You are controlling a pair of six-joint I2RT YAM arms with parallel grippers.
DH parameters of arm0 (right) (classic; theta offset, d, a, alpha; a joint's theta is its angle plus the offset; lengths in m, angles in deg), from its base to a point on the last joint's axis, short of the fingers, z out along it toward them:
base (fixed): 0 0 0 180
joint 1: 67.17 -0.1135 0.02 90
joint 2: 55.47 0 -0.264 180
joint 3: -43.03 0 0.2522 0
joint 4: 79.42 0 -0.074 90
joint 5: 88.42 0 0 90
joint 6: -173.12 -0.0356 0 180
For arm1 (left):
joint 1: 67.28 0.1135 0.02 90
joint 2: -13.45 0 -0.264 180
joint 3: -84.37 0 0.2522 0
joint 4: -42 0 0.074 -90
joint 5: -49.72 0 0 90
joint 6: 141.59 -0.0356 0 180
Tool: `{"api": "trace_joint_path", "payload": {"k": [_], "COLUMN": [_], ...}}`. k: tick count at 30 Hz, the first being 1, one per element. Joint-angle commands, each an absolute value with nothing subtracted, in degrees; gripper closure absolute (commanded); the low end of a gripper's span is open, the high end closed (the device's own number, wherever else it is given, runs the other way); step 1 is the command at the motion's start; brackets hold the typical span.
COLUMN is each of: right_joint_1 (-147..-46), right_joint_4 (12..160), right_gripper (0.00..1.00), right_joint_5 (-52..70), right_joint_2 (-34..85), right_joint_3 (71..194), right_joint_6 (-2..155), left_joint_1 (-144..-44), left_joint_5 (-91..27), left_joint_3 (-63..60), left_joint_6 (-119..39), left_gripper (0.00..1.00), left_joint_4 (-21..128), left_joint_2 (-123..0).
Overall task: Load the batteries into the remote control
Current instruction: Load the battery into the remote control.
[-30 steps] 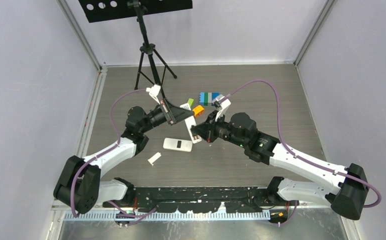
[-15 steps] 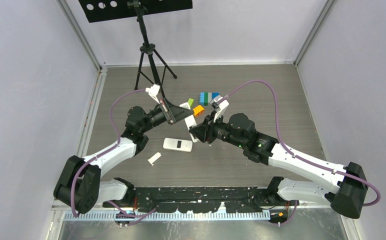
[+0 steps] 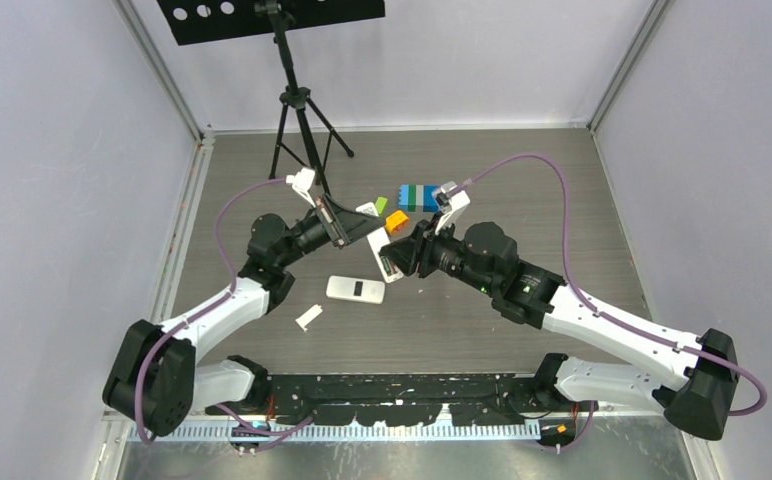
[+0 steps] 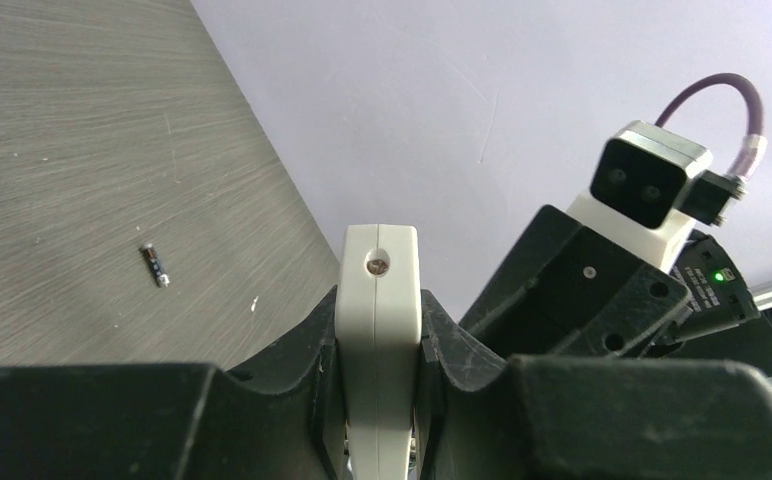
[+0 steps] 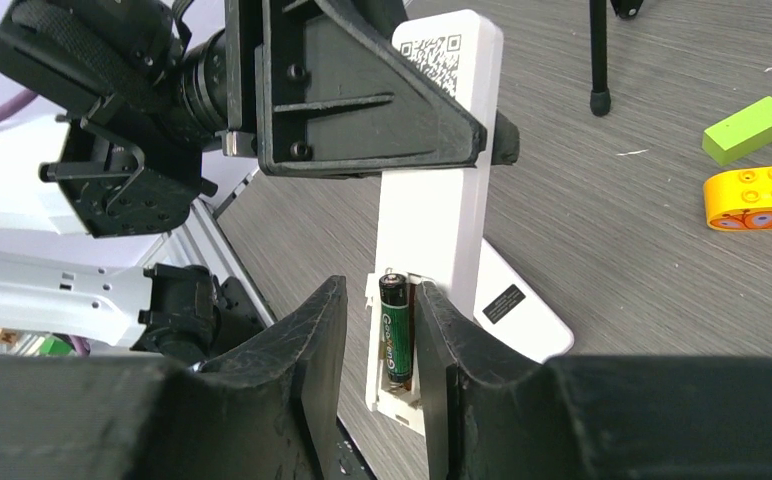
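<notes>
My left gripper (image 3: pixel 350 226) is shut on a white remote control (image 3: pixel 383 252) and holds it above the table; in the left wrist view the remote (image 4: pixel 379 300) stands edge-on between the jaws. One dark green battery (image 5: pixel 396 330) lies in the remote's (image 5: pixel 442 210) open compartment. My right gripper (image 5: pixel 382 292) is open. Its fingers stand on either side of that battery, in front of the compartment, and hold nothing. Another battery (image 4: pixel 153 265) lies loose on the table.
A second white remote (image 3: pixel 355 289) and a small white cover piece (image 3: pixel 308 317) lie on the table near the left arm. A green block (image 5: pixel 748 130), an orange block (image 5: pixel 757 198) and blue-green blocks (image 3: pixel 419 196) sit behind. A black tripod (image 3: pixel 297 110) stands at the back.
My right gripper has opened, and the battery stays in the remote's compartment. The right arm has shifted slightly towards the back. The left gripper still holds the remote.
</notes>
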State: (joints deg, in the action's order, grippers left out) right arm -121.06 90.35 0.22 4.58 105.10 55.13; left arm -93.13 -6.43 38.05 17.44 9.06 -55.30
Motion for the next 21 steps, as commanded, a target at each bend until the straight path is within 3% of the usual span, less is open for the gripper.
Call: {"api": "trace_joint_path", "payload": {"k": [1,6,10,13,21], "right_joint_1": [-120.6,-120.6,-120.6,-120.2,-119.8], "right_joint_4": [90.0,90.6,86.3,83.2,96.4], "right_gripper": [0.60,0.53,0.31,0.21,0.16], "right_joint_5": [-3.2,-1.4,-10.8,-12.3,-4.6], "right_joint_2": [2.5,1.2,-1.0,-2.2,2.7], "right_joint_3": [107.3,108.0,107.1,105.9,102.0], "right_joint_6": [52.1,45.4,32.9,25.6,15.8], "left_joint_1": [-93.1,-93.1,-93.1,-93.1,-93.1], "left_joint_5": [-7.2,-9.7,-12.4,-13.8,-15.4], "left_joint_3": [35.6,35.5,34.8,33.8,32.4], "left_joint_6": [17.7,15.6,13.1,12.5,16.5], "left_gripper": [1.00,1.00,1.00,1.00,1.00], "left_joint_4": [6.3,5.9,5.4,5.0,-1.6], "left_joint_2": [-52.3,-51.8,-51.5,-51.8,-55.0]}}
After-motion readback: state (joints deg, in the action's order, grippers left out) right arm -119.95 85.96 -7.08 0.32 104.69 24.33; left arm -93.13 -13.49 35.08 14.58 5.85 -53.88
